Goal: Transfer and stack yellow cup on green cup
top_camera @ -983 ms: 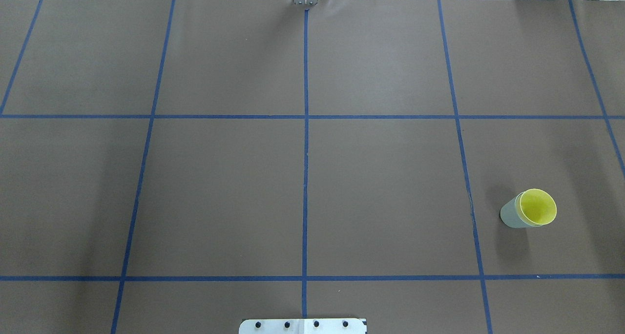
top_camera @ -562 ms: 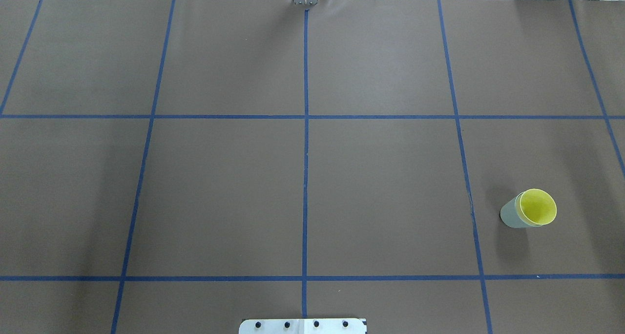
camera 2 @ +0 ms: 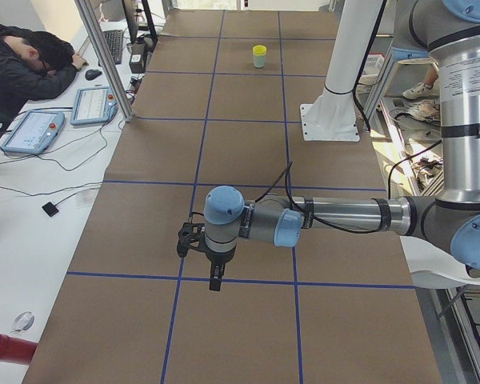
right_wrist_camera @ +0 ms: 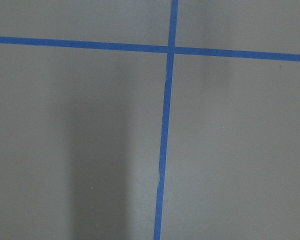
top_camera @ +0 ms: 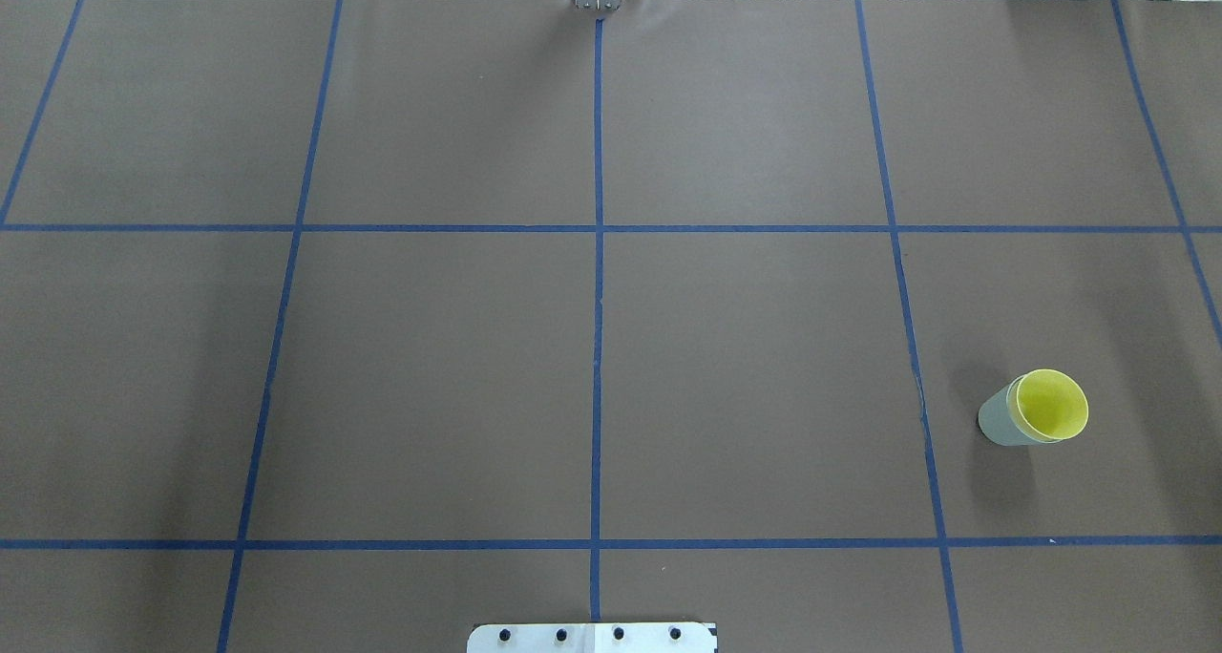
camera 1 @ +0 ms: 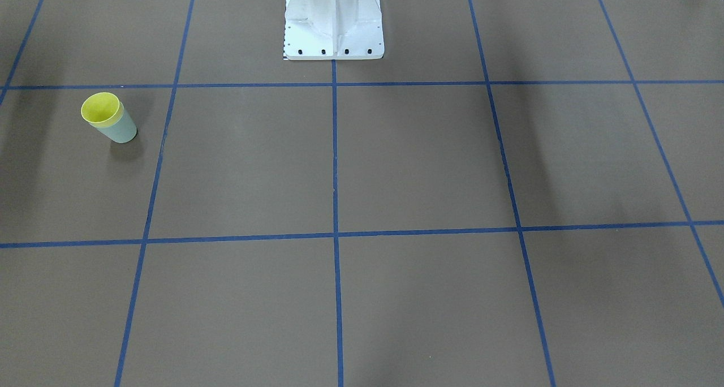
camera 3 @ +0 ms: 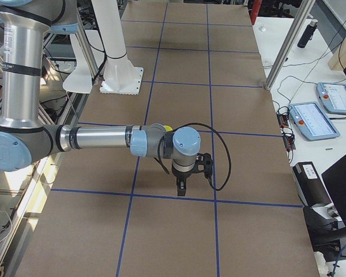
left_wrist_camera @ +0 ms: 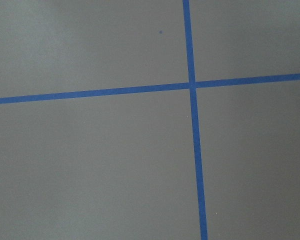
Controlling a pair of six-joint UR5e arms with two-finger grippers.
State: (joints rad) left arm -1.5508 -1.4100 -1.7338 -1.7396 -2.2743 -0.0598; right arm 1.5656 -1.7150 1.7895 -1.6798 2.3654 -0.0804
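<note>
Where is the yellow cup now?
The yellow cup sits nested in the green cup, far right in the overhead view, near a blue tape line.

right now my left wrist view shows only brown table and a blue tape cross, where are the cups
Observer: The yellow cup sits nested inside the green cup, upright, on the robot's right side of the table.
Operator: so is the stack already done
Observer: It looks so. From the left-side view, only the yellow cup's top band shows above the green one.
Operator: where is my left arm then
Observer: The left arm hangs over the table's opposite end, well away from the cups.
</note>
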